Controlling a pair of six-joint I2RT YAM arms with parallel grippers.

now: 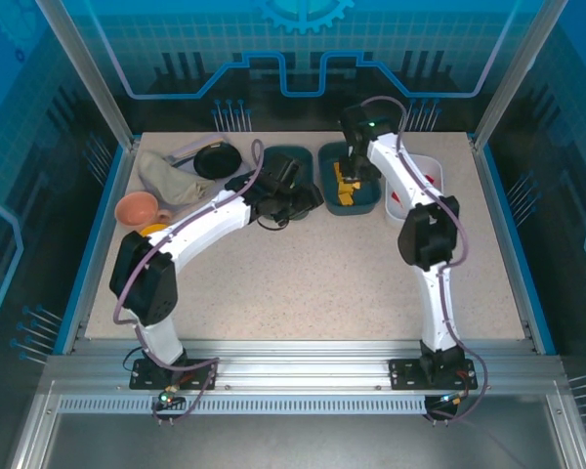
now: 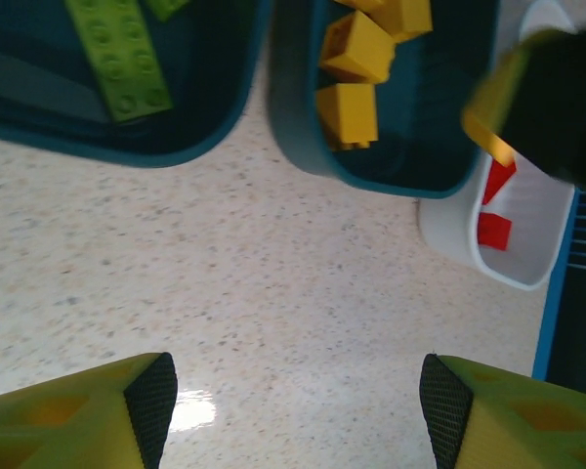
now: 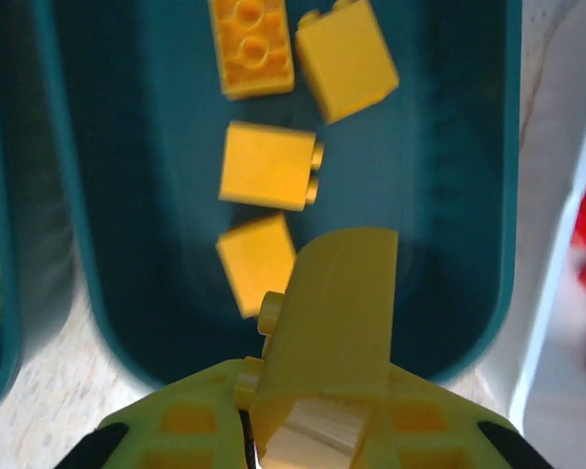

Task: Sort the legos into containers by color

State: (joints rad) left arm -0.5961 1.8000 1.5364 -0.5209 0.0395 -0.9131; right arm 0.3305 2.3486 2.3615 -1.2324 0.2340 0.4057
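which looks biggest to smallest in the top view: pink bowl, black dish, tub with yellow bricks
1. tub with yellow bricks
2. black dish
3. pink bowl, close to the dish, nearly a tie

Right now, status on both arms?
Left gripper open over table. Right gripper shut on yellow brick above middle teal tub. Nothing blocking the drop.

Overhead, the fixed camera looks down from behind the arm bases across the whole surface. Both wrist cameras hang close, facing down; they share the middle teal tub, high in each frame.
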